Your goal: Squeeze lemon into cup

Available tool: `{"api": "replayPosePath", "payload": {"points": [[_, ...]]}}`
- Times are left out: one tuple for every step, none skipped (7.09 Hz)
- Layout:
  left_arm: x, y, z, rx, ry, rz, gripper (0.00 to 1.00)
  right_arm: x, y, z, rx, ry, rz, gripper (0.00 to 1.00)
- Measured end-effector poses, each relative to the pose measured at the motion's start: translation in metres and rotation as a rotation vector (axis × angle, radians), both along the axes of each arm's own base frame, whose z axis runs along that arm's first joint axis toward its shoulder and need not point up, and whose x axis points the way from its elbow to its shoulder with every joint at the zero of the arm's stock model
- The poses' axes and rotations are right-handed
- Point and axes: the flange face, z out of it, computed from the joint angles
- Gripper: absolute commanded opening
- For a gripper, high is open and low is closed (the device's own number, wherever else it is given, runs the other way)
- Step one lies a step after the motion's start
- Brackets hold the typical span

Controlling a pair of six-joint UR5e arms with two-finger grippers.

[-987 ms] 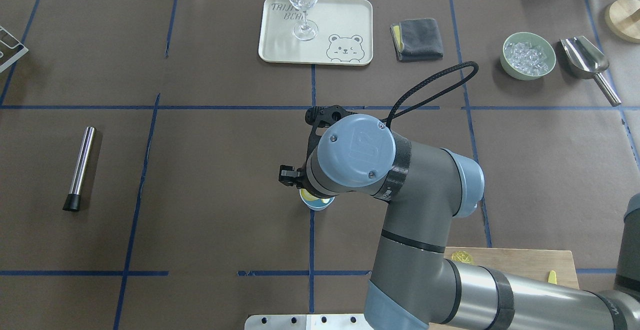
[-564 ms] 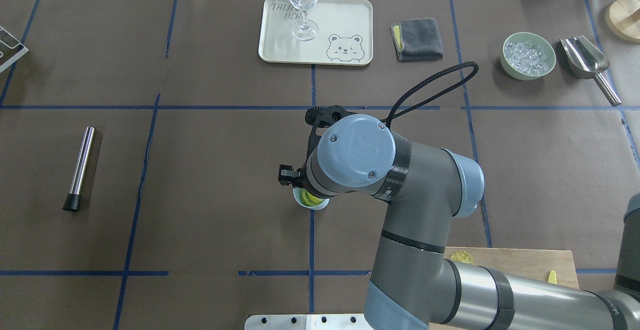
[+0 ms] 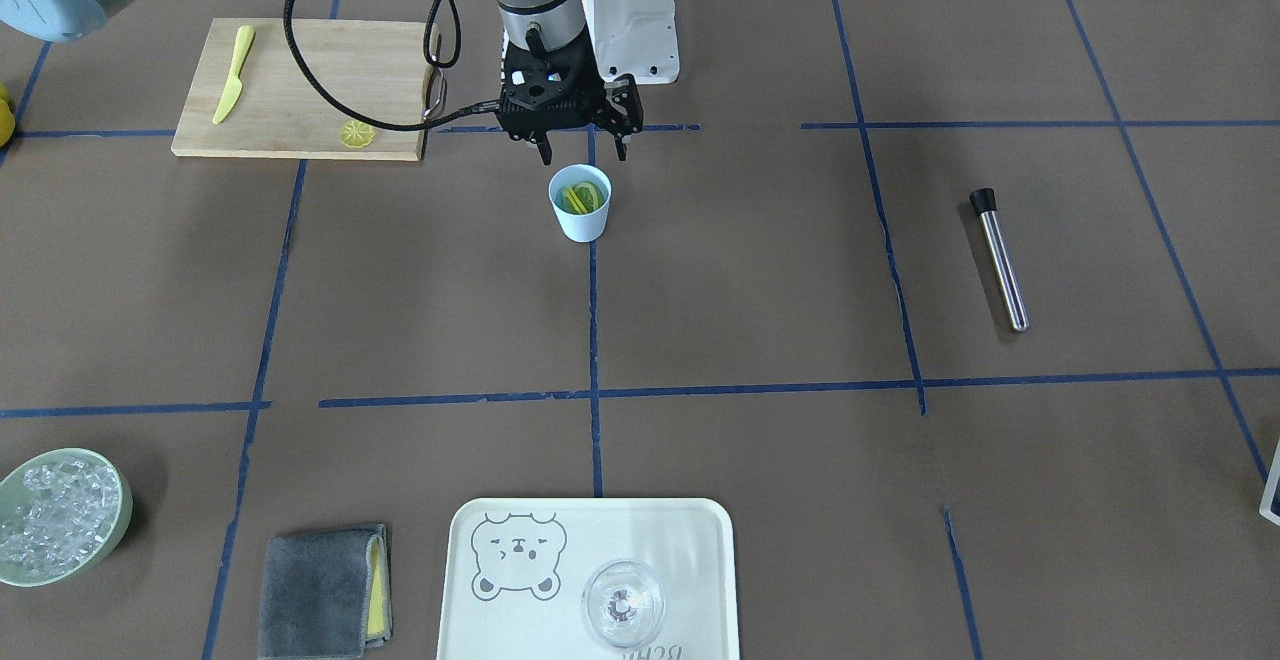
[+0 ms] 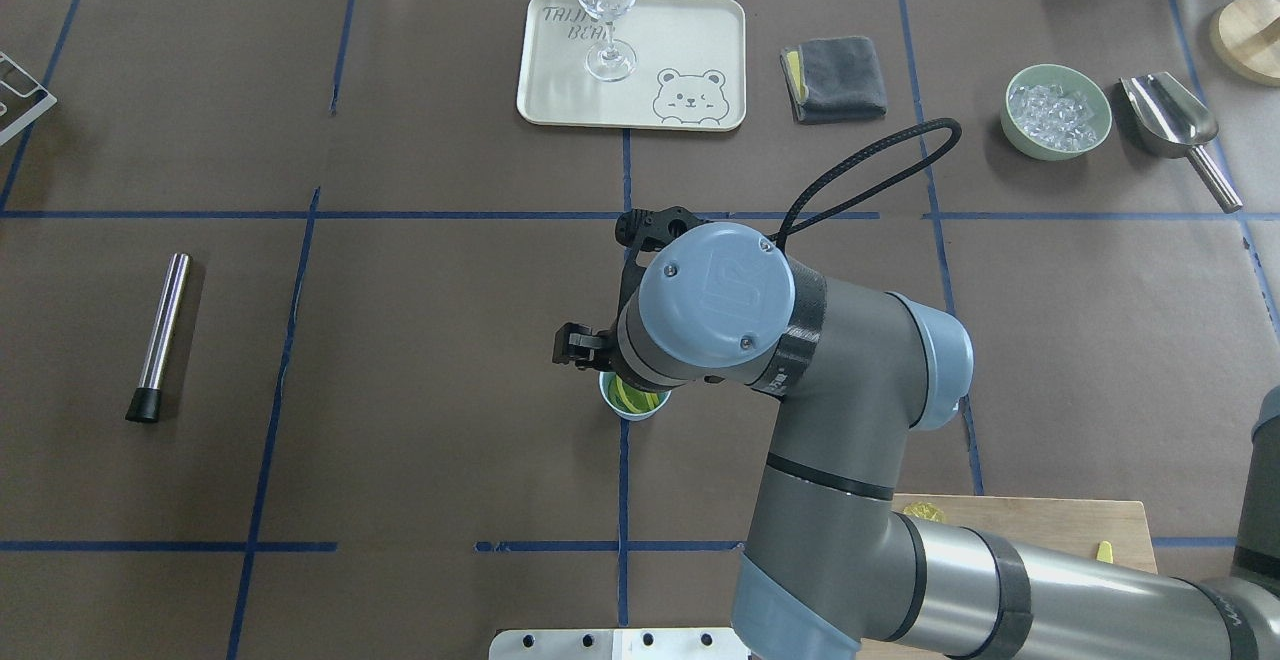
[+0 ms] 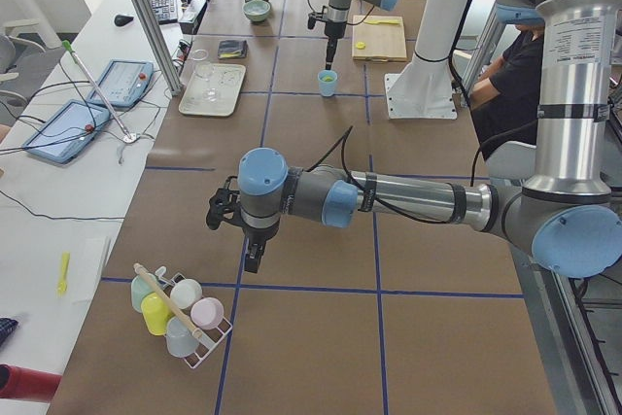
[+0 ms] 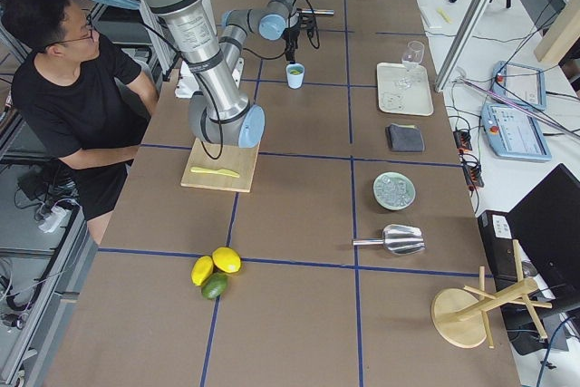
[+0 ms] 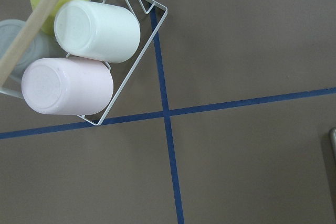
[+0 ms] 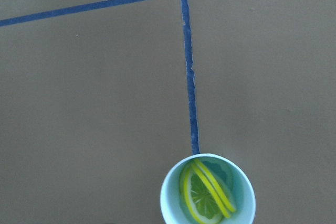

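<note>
Table (image 3: pixel 760 270) around cup (image 3: pixel 580 222): tray (image 3: pixel 702 580), board (image 3: pixel 320 65)

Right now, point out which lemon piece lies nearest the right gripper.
The lemon inside the light-blue cup, close by the open right gripper. The flat lemon slice lies apart on the wooden cutting board.

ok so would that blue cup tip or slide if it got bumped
Likely tips fairly easily: the cup tapers to a base narrower than its mouth. Probably light, since it looks like thin plastic holding only the lemon, so a low nudge might just slide it over the flat table covering.
</note>
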Motion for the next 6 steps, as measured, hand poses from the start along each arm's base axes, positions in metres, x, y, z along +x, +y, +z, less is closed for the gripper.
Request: {"api": "replayPosePath", "payload": {"points": [[0.001, -0.001, -0.001, -0.004, 0.001, -0.003, 1.00, 0.015, -0.010, 0.008, -0.020, 0.043, -0.003, 1.00], [0.005, -0.002, -0.004, -0.019, 0.006, -0.017, 1.00, 0.040, -0.024, 0.018, -0.027, 0.101, -0.022, 1.00], [0.015, -0.006, -0.011, -0.034, 0.011, -0.027, 1.00, 0.074, -0.038, 0.029, -0.012, 0.150, -0.051, 1.00], [0.028, -0.010, -0.018, -0.046, 0.014, -0.020, 1.00, 0.108, -0.053, 0.044, 0.005, 0.173, -0.081, 1.00], [0.041, -0.017, -0.033, -0.067, 0.012, -0.005, 1.00, 0.140, -0.064, 0.061, 0.017, 0.178, -0.112, 1.00], [0.054, -0.026, -0.061, -0.100, 0.007, 0.013, 1.00, 0.173, -0.073, 0.076, 0.032, 0.175, -0.138, 1.00]]}}
